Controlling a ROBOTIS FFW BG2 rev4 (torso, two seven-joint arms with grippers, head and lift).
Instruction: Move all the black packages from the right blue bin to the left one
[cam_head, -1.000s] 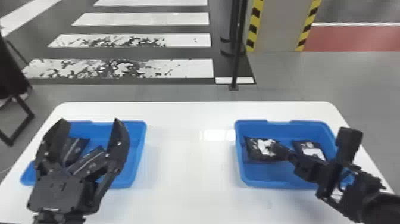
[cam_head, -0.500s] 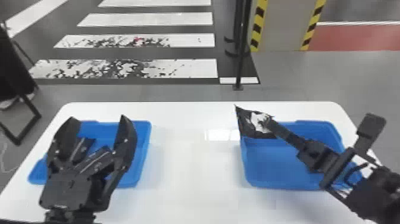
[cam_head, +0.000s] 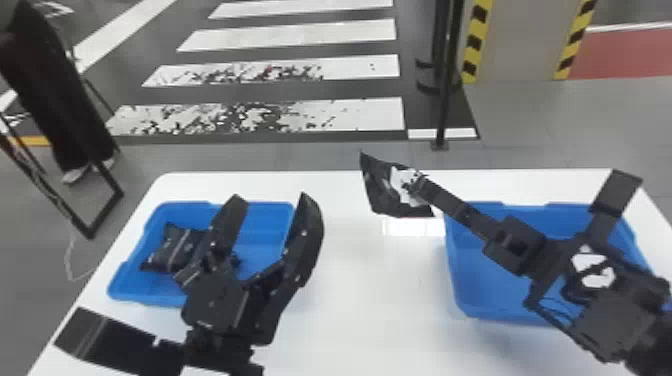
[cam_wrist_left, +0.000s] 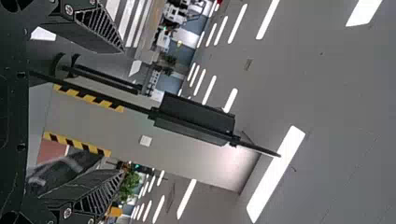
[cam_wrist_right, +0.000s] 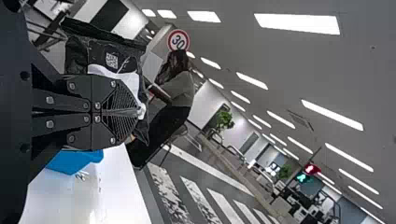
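- Head view: the right gripper (cam_head: 420, 186) could collide with the left gripper (cam_head: 271, 197), whose spread fingers stand over the left blue bin (cam_head: 127, 296), right where the load is probably headed.
- Head view: the white-labelled black package (cam_head: 381, 194) is at the right gripper's fingertips, in the air between that bin and the right blue bin (cam_head: 465, 305) (a white patch behind the linkage may be another package, easily overlooked).
- Left wrist view: the left fingers are apart, nothing between them.
- Right wrist view: fingers together, clamped on the package; it bulges beyond them, so a shallow grip might let it slip.
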